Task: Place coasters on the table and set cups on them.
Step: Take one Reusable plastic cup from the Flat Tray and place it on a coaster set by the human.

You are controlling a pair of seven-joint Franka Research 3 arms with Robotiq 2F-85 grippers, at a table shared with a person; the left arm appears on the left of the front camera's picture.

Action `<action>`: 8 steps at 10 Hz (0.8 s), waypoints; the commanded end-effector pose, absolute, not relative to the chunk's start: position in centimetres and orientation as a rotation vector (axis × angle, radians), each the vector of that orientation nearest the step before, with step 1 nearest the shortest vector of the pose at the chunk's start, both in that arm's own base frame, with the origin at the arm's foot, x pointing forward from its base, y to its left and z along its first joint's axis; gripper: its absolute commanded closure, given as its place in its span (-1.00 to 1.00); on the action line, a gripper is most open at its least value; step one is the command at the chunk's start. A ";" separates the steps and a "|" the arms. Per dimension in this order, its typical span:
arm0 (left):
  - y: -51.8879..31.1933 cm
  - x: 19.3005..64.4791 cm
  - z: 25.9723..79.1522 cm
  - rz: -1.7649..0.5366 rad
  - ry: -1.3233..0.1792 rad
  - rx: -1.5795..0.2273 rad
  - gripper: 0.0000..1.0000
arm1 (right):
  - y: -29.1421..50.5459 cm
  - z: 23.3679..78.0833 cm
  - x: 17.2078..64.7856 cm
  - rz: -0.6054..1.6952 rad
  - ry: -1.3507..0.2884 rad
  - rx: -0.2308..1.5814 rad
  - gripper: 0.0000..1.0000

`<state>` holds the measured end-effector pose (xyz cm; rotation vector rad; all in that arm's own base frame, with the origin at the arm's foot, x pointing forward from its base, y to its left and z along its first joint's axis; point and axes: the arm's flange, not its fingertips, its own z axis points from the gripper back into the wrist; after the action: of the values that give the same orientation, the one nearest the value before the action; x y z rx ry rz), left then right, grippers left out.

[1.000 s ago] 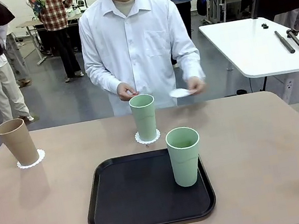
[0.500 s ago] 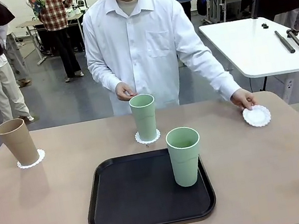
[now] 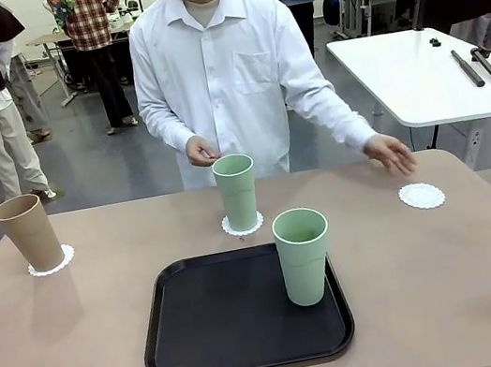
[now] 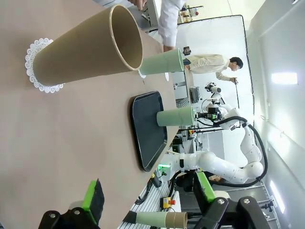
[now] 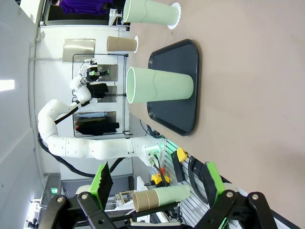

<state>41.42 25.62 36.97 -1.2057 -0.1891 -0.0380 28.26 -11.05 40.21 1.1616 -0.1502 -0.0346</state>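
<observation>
Observe the right gripper (image 5: 157,167): its jaws stand wide apart with nothing between them. Beyond it, the near mint cup (image 5: 159,88) stands on the black tray (image 5: 177,53). The far mint cup (image 5: 147,12) stands on a coaster (image 5: 177,12), and the tan cup (image 5: 120,44) on a second coaster (image 5: 137,44), both on the table (image 5: 248,95).

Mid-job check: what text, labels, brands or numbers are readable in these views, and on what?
No readable text anywhere.
The tan cup, the mint cup on the black tray, the far mint cup, the bare coaster and the table are plain.
The yellow button box by the arm base: any marking too small to read.
</observation>
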 end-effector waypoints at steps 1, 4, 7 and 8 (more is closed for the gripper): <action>25.7 41.4 37.1 -0.030 -0.196 -1.207 -1.00 | -11.0 40.2 28.4 -0.030 -0.156 1.177 -1.00; 25.7 41.4 37.1 -0.030 -0.196 -1.207 -1.00 | -11.0 40.2 28.4 -0.030 -0.156 1.177 -1.00; 25.7 41.4 37.1 -0.030 -0.196 -1.207 -1.00 | -10.4 43.6 32.4 0.161 -0.170 0.962 -1.00; 25.7 41.4 37.1 -0.030 -0.196 -1.207 -1.00 | -8.8 46.1 34.3 0.320 -0.214 0.814 -1.00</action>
<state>41.42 25.63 36.98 -1.2059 -0.1895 -0.0380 31.84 -9.48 44.61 0.9635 -0.1724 0.1621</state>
